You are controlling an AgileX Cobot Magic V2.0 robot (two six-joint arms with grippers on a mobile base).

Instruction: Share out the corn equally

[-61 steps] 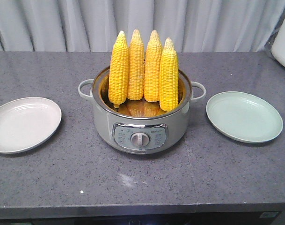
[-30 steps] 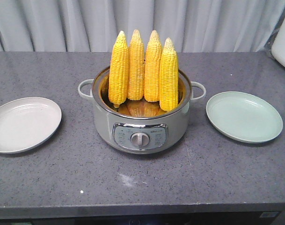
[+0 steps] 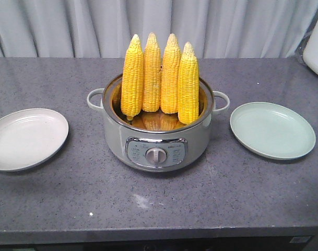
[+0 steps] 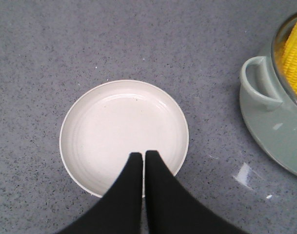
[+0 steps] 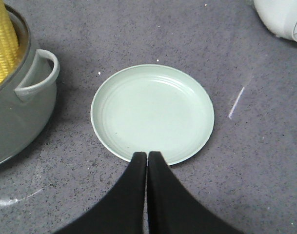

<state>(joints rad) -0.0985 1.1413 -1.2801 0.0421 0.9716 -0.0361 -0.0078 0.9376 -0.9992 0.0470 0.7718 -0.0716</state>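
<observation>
Several cobs of yellow corn [image 3: 160, 78] stand upright, tips up, in a grey electric pot [image 3: 156, 141] at the middle of the counter. A white plate [image 3: 24, 138] lies left of the pot and a pale green plate [image 3: 272, 130] lies right of it; both hold nothing. In the left wrist view my left gripper [image 4: 143, 154] hangs shut over the near rim of the white plate [image 4: 89, 131], with corn [image 4: 295, 53] at the right edge. My right gripper [image 5: 147, 154] is shut over the near rim of the green plate [image 5: 153, 107]. Neither gripper shows in the front view.
The pot has a side handle towards each plate [image 4: 259, 80] [image 5: 38, 73] and a dial [image 3: 156, 155] on its front. A white appliance [image 3: 316, 44] stands at the back right corner. A grey curtain hangs behind the counter, whose front edge runs along the bottom.
</observation>
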